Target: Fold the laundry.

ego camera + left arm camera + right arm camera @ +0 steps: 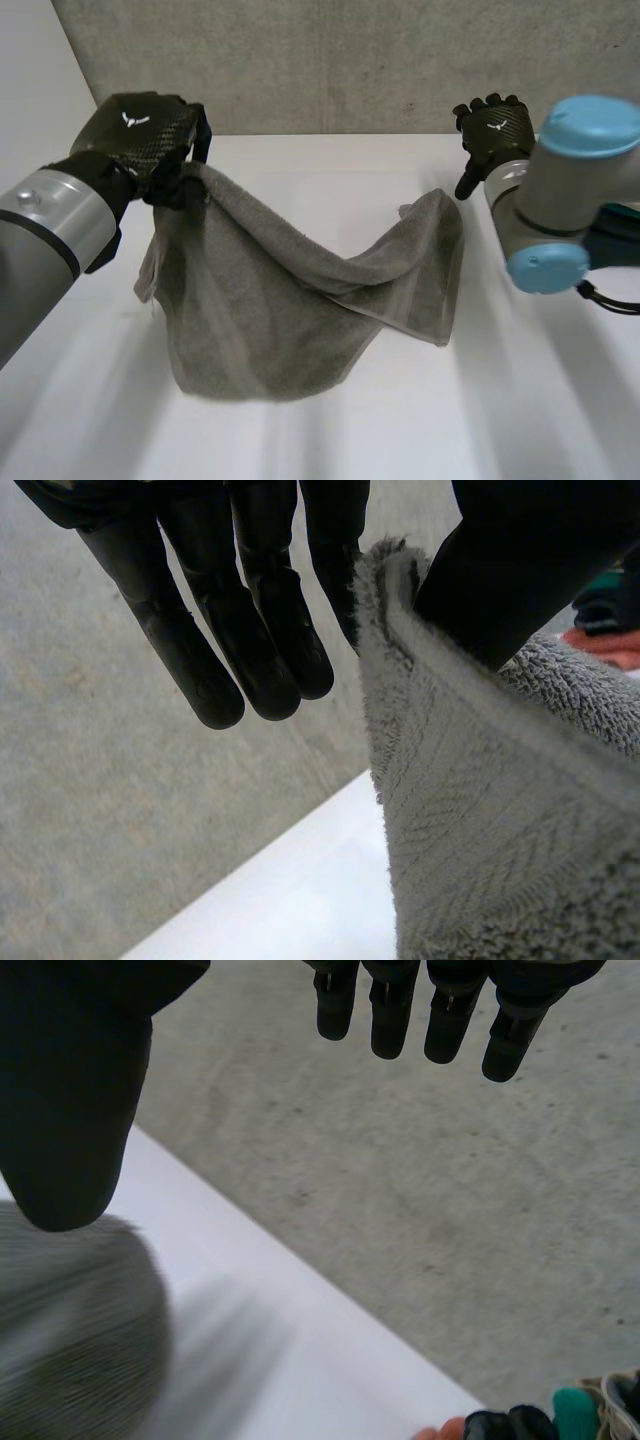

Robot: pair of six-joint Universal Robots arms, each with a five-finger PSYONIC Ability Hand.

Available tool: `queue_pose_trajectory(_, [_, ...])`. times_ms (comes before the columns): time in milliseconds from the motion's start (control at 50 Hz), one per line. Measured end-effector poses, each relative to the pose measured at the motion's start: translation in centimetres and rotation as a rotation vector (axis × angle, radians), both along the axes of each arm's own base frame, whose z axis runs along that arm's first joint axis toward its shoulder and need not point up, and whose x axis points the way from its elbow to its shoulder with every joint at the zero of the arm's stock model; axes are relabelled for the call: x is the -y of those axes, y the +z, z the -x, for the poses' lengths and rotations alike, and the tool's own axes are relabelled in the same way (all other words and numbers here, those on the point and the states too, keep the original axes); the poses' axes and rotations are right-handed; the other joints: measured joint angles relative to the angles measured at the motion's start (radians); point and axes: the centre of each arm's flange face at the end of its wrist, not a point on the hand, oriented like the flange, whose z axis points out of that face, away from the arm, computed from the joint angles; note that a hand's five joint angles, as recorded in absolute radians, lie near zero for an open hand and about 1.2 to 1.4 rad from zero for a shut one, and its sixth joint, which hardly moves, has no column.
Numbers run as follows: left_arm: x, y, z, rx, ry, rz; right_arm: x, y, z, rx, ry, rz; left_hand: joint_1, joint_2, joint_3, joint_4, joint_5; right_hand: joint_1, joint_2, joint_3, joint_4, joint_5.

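A grey towel (270, 310) hangs from my left hand (145, 130), which is raised over the table's left side. Its lower part sags onto the white table (520, 400). In the left wrist view my left hand (250, 630) pinches a hemmed corner of the towel (500, 810) between thumb and a finger. The towel's right corner stands up loose, just left of my right hand (493, 130). That hand hovers at the back right, apart from the cloth. In the right wrist view my right hand (70, 1090) is open and empty, with the towel (70, 1330) below its thumb.
A grey concrete wall (350, 60) runs behind the table's far edge. Coloured cloth items (560, 1420) lie on the table at the right. An orange-red cloth (600, 645) lies beyond the towel in the left wrist view.
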Motion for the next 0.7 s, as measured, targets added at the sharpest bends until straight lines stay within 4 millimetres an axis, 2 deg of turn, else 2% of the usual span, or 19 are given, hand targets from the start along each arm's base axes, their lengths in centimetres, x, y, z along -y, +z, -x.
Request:
queue_pose_trajectory(80, [-0.2,0.6,0.4,-0.008,-0.011,0.014,-2.8,0.8,1.1,-0.018,0.036,-0.097,0.000,0.000,0.000,0.000,0.000,0.000,0.000,0.000,0.000,0.000])
queue_pose_trajectory(100, [-0.2,0.6,0.4,-0.008,-0.011,0.014,-2.8,0.8,1.1,-0.018,0.036,-0.097,0.000,0.000,0.000,0.000,0.000,0.000,0.000,0.000,0.000,0.000])
queue_pose_trajectory(140, [-0.4,1.0,0.8,-0.012,-0.021,0.020,-5.5,0.2,2.4,-0.024,0.045,-0.231,0.000,0.000,0.000,0.000,0.000,0.000,0.003,0.002,0.002,0.002])
queue_pose_trajectory(160, [-0.4,1.0,0.9,-0.012,-0.023,0.020,-5.7,0.1,2.5,-0.024,0.045,-0.243,0.000,0.000,0.000,0.000,0.000,0.001,0.004,0.003,0.002,0.002])
queue_pose_trajectory(180, [-0.5,1.1,1.0,-0.014,-0.028,0.023,-6.8,-0.6,3.1,-0.017,0.042,-0.313,0.000,0.000,0.000,0.000,0.000,0.040,0.052,0.050,0.047,0.051])
queue_pose_trajectory(240, [-0.8,1.4,1.4,-0.017,-0.036,0.027,-8.6,-2.0,3.9,0.006,0.038,-0.427,0.000,0.000,0.000,0.000,0.000,0.148,0.160,0.160,0.151,0.158])
queue_pose_trajectory(300, [-1.1,1.7,1.6,-0.023,-0.042,0.035,-10.2,-3.6,4.3,0.043,0.053,-0.522,0.000,0.000,0.000,0.000,0.000,0.332,0.347,0.343,0.333,0.336])
queue_pose_trajectory(320, [-1.1,1.7,1.6,-0.023,-0.042,0.035,-10.2,-3.7,4.3,0.046,0.055,-0.527,0.000,0.000,0.000,0.000,0.000,0.339,0.355,0.351,0.345,0.344])
queue_pose_trajectory(360, [-1.4,2.0,1.9,-0.030,-0.047,0.042,-11.5,-5.3,4.2,0.087,0.095,-0.595,0.000,0.000,0.000,0.000,0.000,0.367,0.387,0.388,0.379,0.383])
queue_pose_trajectory(500, [-1.8,2.6,2.2,-0.039,-0.055,0.048,-12.4,-7.8,2.8,0.151,0.179,-0.606,0.000,0.000,0.000,0.000,0.000,0.308,0.311,0.313,0.309,0.286])
queue_pose_trajectory(700, [-2.0,2.9,2.3,-0.043,-0.060,0.052,-11.3,-10.0,-0.4,0.189,0.186,-0.537,0.000,0.000,0.000,0.000,0.000,0.251,0.254,0.262,0.247,0.225])
